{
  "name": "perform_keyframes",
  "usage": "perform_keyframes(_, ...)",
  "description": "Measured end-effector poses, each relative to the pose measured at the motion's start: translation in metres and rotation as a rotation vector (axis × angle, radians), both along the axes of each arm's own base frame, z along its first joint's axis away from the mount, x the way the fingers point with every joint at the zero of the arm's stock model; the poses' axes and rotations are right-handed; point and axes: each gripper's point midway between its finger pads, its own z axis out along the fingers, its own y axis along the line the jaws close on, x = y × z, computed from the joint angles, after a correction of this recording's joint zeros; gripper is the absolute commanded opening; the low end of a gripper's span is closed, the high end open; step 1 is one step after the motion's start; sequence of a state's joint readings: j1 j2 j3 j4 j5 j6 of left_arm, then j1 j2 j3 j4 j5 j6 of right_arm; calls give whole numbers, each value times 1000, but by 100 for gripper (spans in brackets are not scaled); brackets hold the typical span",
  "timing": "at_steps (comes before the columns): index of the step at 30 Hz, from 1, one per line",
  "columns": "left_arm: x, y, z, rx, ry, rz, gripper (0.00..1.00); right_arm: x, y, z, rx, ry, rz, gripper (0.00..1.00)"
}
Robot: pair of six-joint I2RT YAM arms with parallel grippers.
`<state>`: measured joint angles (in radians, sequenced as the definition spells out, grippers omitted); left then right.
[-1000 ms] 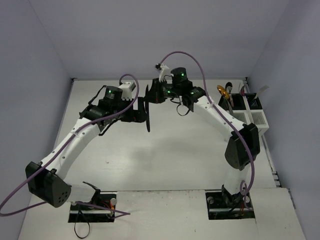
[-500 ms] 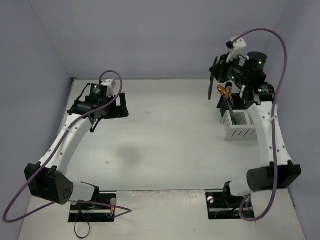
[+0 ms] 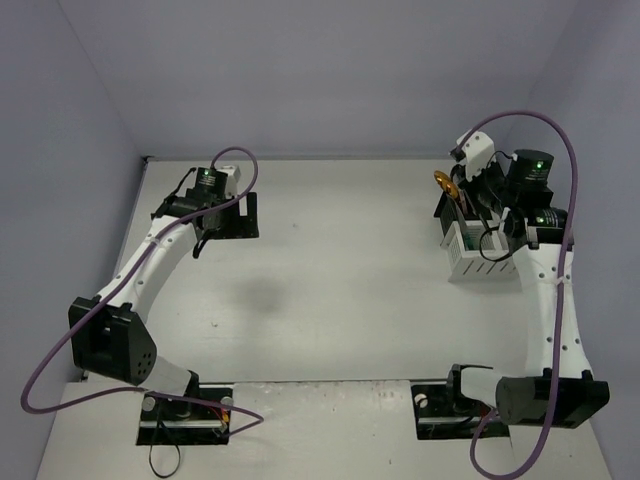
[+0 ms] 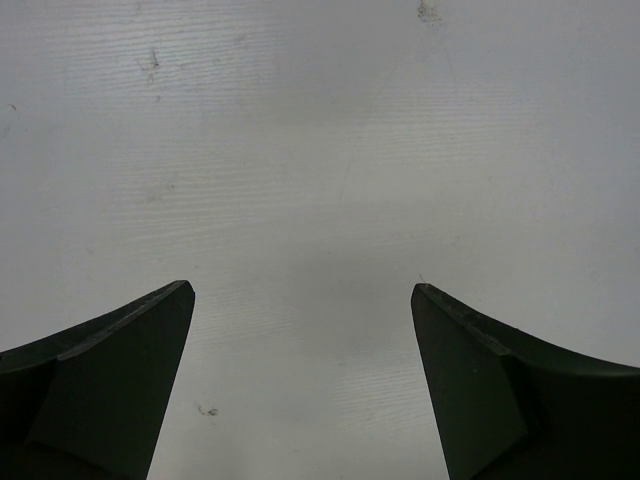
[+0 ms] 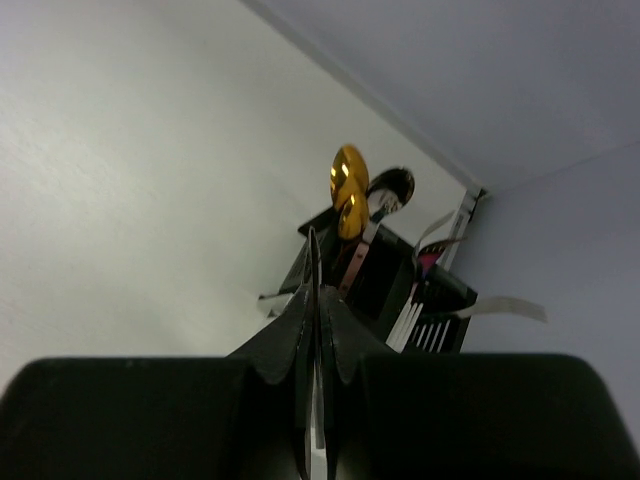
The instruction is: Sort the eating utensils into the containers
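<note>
Left arm (image 3: pixel 150 258), right arm (image 3: pixel 548 300): white links, black joints, green LEDs (image 3: pixel 538 165), purple cables (image 3: pixel 531 114), black jaws.

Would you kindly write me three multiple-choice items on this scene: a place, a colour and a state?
1. Where on the white table do the joined white and black cutlery bins stand? A) far right B) far left C) centre
2. What colour is the uppermost spoon bowl in the right wrist view? A) red B) gold C) green
3. How is the left gripper? A) shut on a fork B) shut, empty C) open, empty
Key: 1 A, they sit at the table's right edge; 2 B, it shines gold; 3 C, its fingers stand apart over bare table.
</note>
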<state>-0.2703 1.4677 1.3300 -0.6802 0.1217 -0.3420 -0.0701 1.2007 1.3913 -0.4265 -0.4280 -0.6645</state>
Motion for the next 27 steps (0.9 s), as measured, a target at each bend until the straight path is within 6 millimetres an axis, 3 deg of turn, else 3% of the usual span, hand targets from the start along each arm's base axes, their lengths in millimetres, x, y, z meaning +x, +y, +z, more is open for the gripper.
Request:
perform_keyframes(5,3,1,1,-5,-11,2,88,11,-23,-39,-14,85,20,0)
perform_keyframes(12,6,3,3,-11,-21,6,88,17,-30,-54,18,65,72,0)
perform_keyframes(21,8,4,4,-19,-24,9,88,25,-21,-44,116,-2,119,0)
perform_keyframes(27,9,8,4,-28,-22,19,88,29,-50,-36,195,-39,68,0)
